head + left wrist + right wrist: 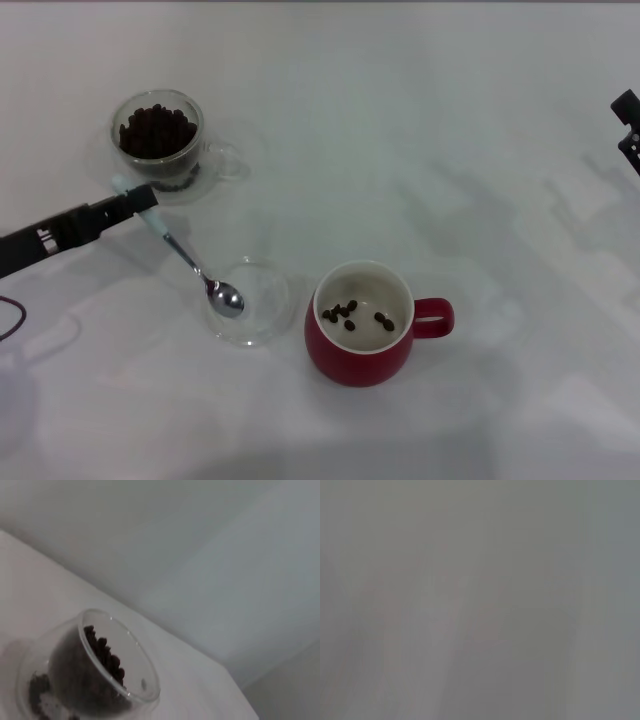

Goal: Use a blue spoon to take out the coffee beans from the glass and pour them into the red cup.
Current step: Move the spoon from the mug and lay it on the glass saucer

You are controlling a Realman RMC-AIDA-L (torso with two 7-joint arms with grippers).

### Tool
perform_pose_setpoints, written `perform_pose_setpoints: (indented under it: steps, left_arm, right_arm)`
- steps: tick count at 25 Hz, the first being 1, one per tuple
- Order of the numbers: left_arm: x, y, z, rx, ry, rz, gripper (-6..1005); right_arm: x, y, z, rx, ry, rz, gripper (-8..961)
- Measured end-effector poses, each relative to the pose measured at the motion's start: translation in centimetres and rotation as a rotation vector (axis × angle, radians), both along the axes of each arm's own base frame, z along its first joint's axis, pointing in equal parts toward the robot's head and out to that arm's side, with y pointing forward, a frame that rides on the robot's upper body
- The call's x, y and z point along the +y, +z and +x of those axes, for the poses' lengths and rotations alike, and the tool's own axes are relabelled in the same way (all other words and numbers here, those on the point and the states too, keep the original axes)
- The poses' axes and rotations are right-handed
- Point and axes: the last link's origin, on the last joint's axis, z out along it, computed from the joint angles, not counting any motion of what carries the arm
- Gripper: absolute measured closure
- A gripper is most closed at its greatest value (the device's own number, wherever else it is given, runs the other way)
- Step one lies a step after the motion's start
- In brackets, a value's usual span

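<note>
On the left side of the head view, the left gripper (140, 203) reaches in from the left edge as a long black arm. Its tip sits on the pale blue handle of the small blue spoon (192, 262) with the shiny metal bowl. It looks pinched on that handle, though the fingers are hard to make out.

The spoon slants down toward the middle of the picture. Its metal bowl is over a flat round clear glass dish (262, 322), near the lower middle.

Just above the gripper tip, in the upper left, stands the small clear glass (160, 140) with a side handle. It is full of tiny dark coffee beans (156, 131). The left wrist view shows this glass (125, 655) close up in the lower left, with the beans (107, 657) piled inside.

The round dark red cup (362, 325) with a white inside sits right of the dish, at the lower middle. A few beans lie in its bottom.

The right gripper (629, 130) shows only as a black bit at the right edge, far from everything. Its fingers stand partly open.
</note>
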Motion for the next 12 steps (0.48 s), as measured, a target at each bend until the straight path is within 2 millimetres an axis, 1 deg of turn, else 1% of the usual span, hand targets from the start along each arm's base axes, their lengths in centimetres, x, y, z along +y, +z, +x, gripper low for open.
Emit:
perform_pose_setpoints:
  steps: [10, 11, 12]
  left_arm:
    - [0.3, -1.9, 0.2, 0.044, 0.024, -0.058, 825]
    - [0.3, -2.4, 0.4, 0.045, 0.024, -0.070, 825]
    - [0.3, -2.4, 0.4, 0.045, 0.024, -0.070, 824]
  right_arm:
    - [-0.3, -0.1, 0.0, 0.001, -0.002, -0.006, 347]
    - [-0.3, -0.1, 0.1, 0.001, -0.003, -0.007, 347]
    - [-0.3, -0.2, 0.1, 0.001, -0.003, -0.007, 347]
